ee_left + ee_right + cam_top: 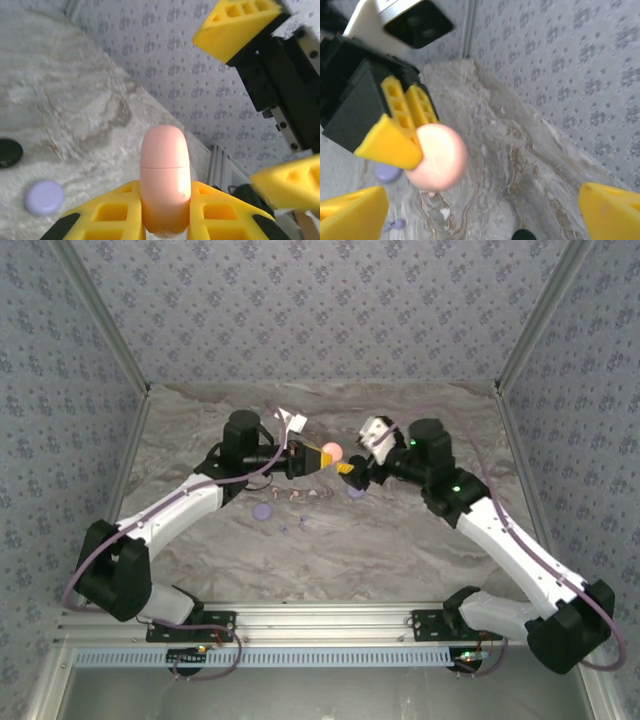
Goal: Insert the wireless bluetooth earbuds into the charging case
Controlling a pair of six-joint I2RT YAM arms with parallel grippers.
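Pink and shut along its seam, the charging case [165, 175] is clamped in the left gripper [320, 455], over the middle of the marbled bench [400, 540]. The right gripper [349, 468] stands spread wide with nothing in it, just beside the case at its 4 o'clock in the top view. The tiny earbuds [303, 495] lie loose on the bench at the case's 7 o'clock, near a lilac disc [263, 510].

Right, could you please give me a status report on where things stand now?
Left tool shut on pink case, lid closed. Right tool open, facing it. Earbuds loose on table, none in.
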